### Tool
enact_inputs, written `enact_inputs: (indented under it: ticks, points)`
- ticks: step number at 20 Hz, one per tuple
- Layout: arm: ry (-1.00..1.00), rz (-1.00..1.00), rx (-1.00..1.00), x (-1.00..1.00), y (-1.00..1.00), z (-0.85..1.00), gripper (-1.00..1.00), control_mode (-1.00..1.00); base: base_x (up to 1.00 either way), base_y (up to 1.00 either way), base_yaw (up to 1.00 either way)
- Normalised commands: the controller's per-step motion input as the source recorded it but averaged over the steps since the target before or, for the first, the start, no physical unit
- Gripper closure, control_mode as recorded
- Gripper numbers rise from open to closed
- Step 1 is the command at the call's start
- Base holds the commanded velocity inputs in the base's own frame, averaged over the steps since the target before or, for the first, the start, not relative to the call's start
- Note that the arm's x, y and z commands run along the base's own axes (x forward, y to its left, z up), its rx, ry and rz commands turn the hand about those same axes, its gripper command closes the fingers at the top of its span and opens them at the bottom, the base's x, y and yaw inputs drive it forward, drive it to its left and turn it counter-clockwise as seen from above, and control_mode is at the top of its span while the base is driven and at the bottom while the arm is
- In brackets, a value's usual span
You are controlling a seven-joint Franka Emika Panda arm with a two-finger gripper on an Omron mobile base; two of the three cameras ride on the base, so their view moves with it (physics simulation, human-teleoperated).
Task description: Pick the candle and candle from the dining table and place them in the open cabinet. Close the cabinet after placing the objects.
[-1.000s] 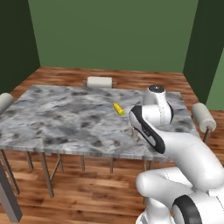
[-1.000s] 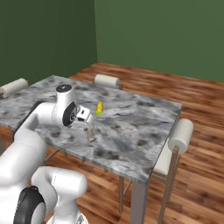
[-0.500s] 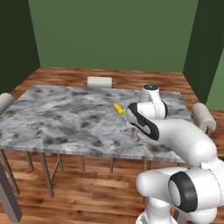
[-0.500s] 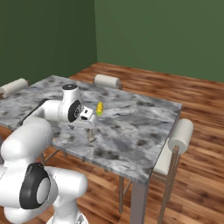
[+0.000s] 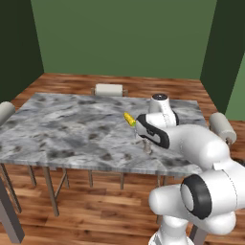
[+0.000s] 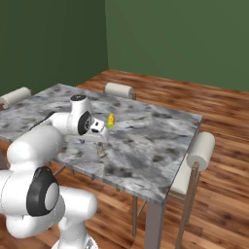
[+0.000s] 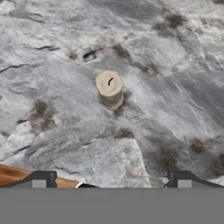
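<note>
End effector open, its two dark finger tips standing wide apart at the bottom of the hand view, nothing between them. It hangs low over the near right part of the marbled bench, pointing down at the stone top. Directly ahead of the end effector in the hand view stands a cream candle, squat, with a wick mark on its flat top, upright on the bench and apart from both finger tips. Just beyond it, farther from the end effector, a much smaller dark greyish thing lies on the stone; too small to tell what it is. In the left base view the cream candle shows as a small tan stub just below the end effector; in the right base view the same candle sits beneath the end effector, close to the bench's near edge. A yellow corn cob lies on the bench a little past the end effector, toward the far side. Chairs with cream roll backs stand around the bench, one at its right end.
</note>
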Motion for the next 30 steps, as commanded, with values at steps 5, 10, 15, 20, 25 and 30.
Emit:
enact_inputs:
  ticks: [5,10,15,20,25,30]
  points:
    - [-0.09,0.0,-0.03,0.07,0.0,-0.17,-1.0,-1.0,0.0,0.0,0.0]
    - [0.0,0.0,0.0,0.2,0.0,-0.16,-1.0,-1.0,0.0,0.0,0.0]
    - [0.0,0.0,0.0,0.25,0.0,-0.15,-1.0,-1.0,0.0,0.0,0.0]
    - [0.0,0.0,0.0,0.19,0.0,-0.1,-1.0,-1.0,0.0,0.0,0.0]
    - [0.0,0.0,0.0,0.17,0.0,-0.09,-1.0,-1.0,0.0,0.0,0.0]
    - [0.0,0.0,0.0,0.21,0.0,-0.12,-1.0,-1.0,0.0,0.0,0.0]
